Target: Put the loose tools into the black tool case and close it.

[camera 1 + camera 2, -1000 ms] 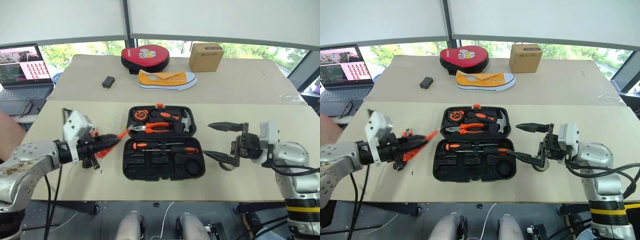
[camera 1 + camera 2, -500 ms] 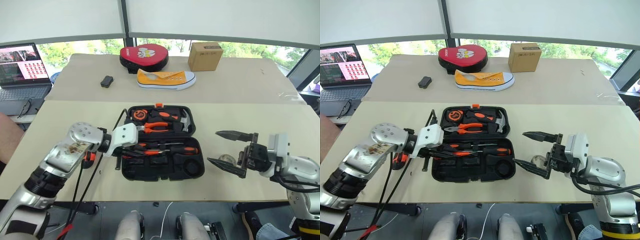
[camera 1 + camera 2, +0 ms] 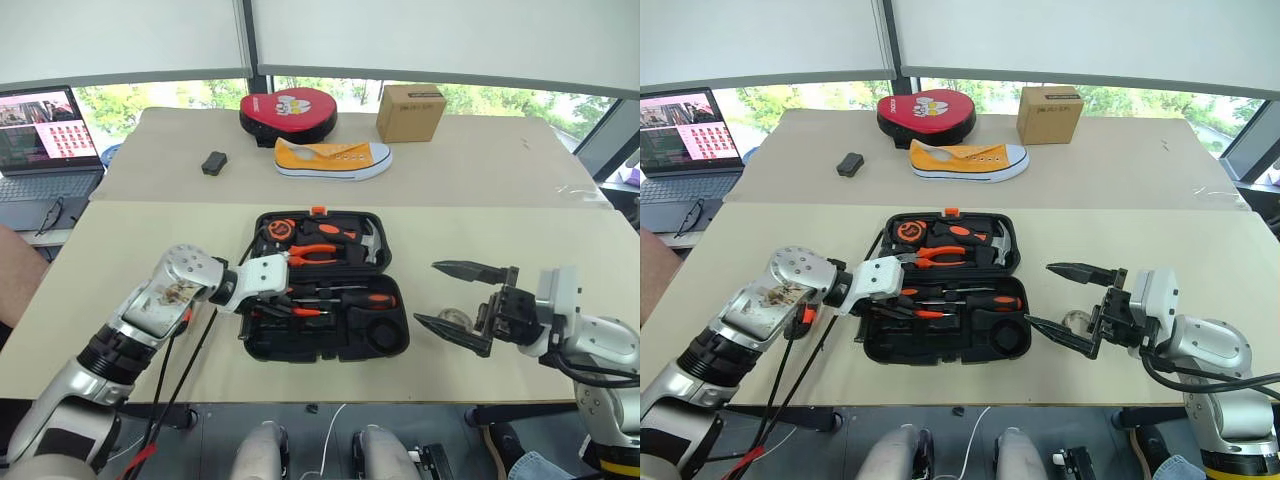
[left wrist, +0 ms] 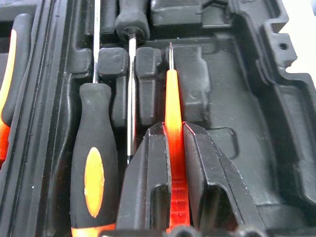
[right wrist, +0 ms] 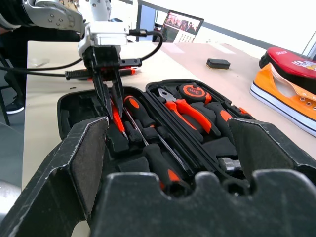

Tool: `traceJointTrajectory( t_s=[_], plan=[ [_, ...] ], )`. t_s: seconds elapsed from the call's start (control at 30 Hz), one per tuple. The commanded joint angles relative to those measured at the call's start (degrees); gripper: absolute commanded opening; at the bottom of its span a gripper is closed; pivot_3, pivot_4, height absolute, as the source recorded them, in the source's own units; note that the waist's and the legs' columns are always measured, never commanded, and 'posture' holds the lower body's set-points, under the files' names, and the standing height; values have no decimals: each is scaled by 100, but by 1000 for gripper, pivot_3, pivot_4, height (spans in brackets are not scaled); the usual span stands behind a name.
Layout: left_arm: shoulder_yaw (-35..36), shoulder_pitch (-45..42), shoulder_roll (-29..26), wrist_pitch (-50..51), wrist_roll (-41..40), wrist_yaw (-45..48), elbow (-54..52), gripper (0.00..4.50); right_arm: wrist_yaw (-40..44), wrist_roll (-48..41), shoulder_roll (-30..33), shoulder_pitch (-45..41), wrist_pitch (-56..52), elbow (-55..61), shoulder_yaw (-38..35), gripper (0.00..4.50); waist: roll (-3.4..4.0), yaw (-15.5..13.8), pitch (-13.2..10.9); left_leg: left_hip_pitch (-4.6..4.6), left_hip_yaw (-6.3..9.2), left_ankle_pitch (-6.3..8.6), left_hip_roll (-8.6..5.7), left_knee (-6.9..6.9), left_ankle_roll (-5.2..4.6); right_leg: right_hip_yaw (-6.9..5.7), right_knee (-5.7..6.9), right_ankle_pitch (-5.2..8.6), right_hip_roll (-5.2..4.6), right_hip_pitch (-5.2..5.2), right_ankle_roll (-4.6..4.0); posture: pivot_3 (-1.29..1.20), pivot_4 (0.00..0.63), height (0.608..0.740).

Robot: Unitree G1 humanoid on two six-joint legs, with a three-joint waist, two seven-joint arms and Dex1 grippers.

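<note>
Lying open on the near table (image 3: 120,240), the black tool case (image 3: 325,285) is showing pliers (image 3: 318,252), a hammer (image 3: 372,243) and a tape measure (image 3: 280,229) in its far half, and two long screwdrivers (image 3: 345,296) in its near half. In the left eye view the left claw (image 3: 268,306) is reaching into the case's near half at about 9 o'clock of the case's middle, narrowed on the slim orange tester screwdriver (image 3: 306,311). The right claw (image 3: 462,303) is hanging at 3 o'clock of the case, jaws spread wide and holding nothing, with the small grey tape roll (image 3: 456,319) lying on the table just behind its lower finger. On the far table a yellow shoe (image 3: 333,158), a red pad (image 3: 288,115), a cardboard box (image 3: 411,112) and a small black object (image 3: 214,163) are sitting; a laptop (image 3: 40,140) is standing at 10 o'clock.

In the left wrist view the two fingers (image 4: 148,182) are pinching the tester's orange shaft, its tip pointing over a moulded slot beside the screwdrivers.

In the right wrist view the wide-set fingers (image 5: 84,163) are framing the open case, and the left claw is dipping into it with the orange tester.
</note>
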State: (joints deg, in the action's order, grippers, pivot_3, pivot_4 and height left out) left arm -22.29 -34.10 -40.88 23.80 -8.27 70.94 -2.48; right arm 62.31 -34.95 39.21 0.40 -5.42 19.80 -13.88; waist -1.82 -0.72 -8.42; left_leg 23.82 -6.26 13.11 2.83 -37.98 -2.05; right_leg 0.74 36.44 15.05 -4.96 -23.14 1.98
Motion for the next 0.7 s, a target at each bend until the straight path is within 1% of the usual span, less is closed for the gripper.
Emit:
traceJointTrajectory(
  t_s=[0.03,0.13,0.2,0.23,0.27,0.3,0.37,0.43,0.53,0.63,0.7],
  plan=[
    [18,-113,1,23,108,19,23,381,-26,-113,2,-75,14,198,-49,4500,0,1,0,0,0,0,0,-3,0,0,3,0,0,0,0,0,150,740],
    [4,-86,-36,353,31,112,-57,381,-35,-130,0,-100,-17,211,-19,4500,0,4,0,-1,1,0,0,-8,0,1,17,1,0,-1,1,0,150,740],
    [134,-75,47,375,-35,0,-94,1070,-45,-134,-5,-114,-28,213,-2,4500,0,9,0,-4,2,0,0,-10,0,1,24,1,0,-1,2,0,150,740],
    [226,-85,101,302,-105,-16,-101,1200,-48,-138,-5,-117,-33,214,3,4500,0,9,0,-5,3,-1,0,-10,1,2,26,2,0,-2,2,0,150,740],
    [321,-99,141,203,-199,15,-116,1638,-51,-141,-4,-119,-36,214,6,4500,0,6,0,-4,4,-1,0,-11,1,2,28,2,0,-3,2,0,150,740],
    [414,-121,185,120,-298,54,-124,1914,-54,-145,-4,-118,-37,213,7,4500,0,6,0,-4,7,-1,0,-13,1,2,29,2,0,-3,2,0,150,740],
    [716,-164,353,-107,-568,45,-116,2733,-61,-153,2,-110,-40,214,11,4500,-1,-3,0,-1,13,-1,1,-21,1,2,29,2,0,-2,2,0,150,740],
    [974,-172,433,-238,-761,38,-111,2733,-65,-157,9,-86,-34,218,7,4500,-1,-5,0,4,15,0,2,-30,-1,0,31,2,-1,-2,2,0,150,740],
    [1076,-9,300,-642,-660,138,98,2733,-76,-156,0,-49,-21,225,-2,4500,-1,3,0,3,29,1,2,-34,-3,1,33,2,-1,-1,2,0,150,740],
    [1103,278,214,-1014,-737,417,207,1935,-103,-138,-33,-17,-2,233,12,4500,0,26,0,-1,32,1,2,-33,-3,2,36,2,1,-1,2,0,150,740],
    [1075,449,220,-1235,-724,475,260,1223,-115,-131,-50,11,11,238,13,4500,0,17,0,-1,31,1,2,-32,-2,2,36,2,1,-1,2,0,150,740]
  ],
)
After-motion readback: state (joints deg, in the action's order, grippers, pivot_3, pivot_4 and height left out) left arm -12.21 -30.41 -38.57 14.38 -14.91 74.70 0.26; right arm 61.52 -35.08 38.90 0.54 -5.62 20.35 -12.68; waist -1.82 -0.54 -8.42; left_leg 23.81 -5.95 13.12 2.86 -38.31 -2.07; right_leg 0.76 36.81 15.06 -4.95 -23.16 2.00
